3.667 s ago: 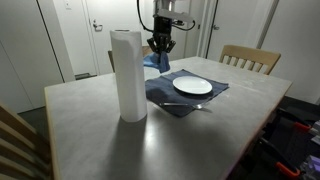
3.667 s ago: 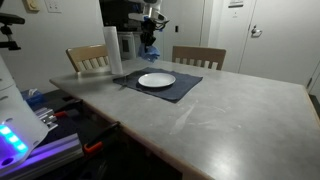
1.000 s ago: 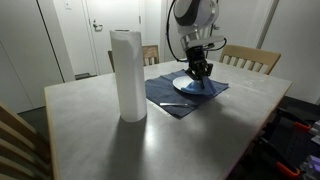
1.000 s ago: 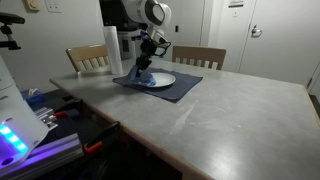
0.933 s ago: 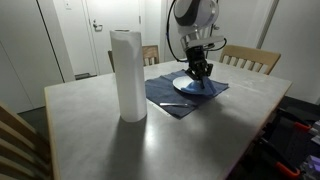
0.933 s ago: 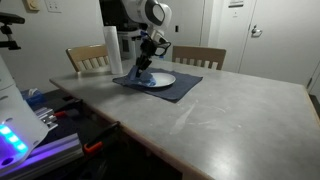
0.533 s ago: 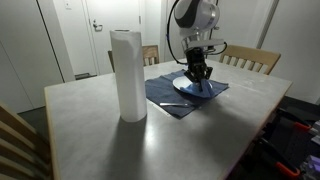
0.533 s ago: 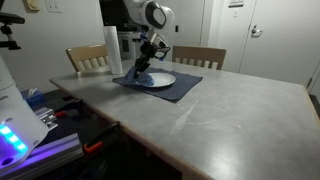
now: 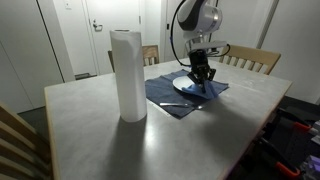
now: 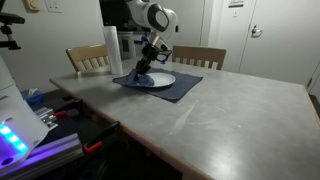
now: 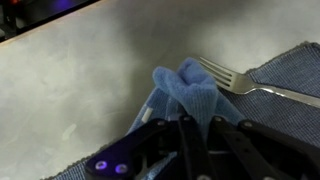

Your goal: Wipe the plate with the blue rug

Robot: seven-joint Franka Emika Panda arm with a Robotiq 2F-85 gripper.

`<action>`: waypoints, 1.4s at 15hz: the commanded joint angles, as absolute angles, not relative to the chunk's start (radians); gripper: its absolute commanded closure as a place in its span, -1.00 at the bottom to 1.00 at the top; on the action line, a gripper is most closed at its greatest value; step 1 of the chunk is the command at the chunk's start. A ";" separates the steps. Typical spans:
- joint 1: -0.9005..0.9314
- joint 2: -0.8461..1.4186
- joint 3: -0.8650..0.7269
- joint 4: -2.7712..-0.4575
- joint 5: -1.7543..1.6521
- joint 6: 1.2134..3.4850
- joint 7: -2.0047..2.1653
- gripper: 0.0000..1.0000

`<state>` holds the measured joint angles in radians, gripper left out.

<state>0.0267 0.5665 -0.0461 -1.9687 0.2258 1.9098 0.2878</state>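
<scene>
Currently, 5 items on 1 desk [image 9: 150, 140].

1. Tool [image 9: 203, 77]: closed on the blue cloth [image 11: 185, 88]. The wrist view shows the cloth bunched between the 2 fingers and hanging below them.
2. Plate [image 10: 162, 79]: white, lying on a dark mat [image 9: 180, 98]. The tool hangs low over the plate, off its middle. Contact between cloth and plate can be seen.
3. Fork [image 11: 245, 82]: on the mat just beside the plate, with its tines near the cloth in the wrist view.
4. Paper roll [image 9: 127, 75]: upright, well apart from the plate.

Step in hand, as judged: wiping the plate's face.

Handling notes:
- Hold the grip firm so the cloth does not slip out.
- Press lightly, or the plate may slide on the mat.
- Sweep in overlapping passes from the plate's middle to its rim.
- End each stroke inside the rim on the fork's side, so the cloth does not catch the tines.
</scene>
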 commanded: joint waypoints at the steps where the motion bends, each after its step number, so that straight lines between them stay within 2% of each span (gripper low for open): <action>1: 0.018 0.580 -0.060 -1.954 0.209 1.907 0.305 0.95; 21: 0.024 0.695 -0.115 -1.779 0.140 2.008 0.466 0.95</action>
<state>0.0273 0.6579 -0.1067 -1.8272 0.1551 2.0028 0.4565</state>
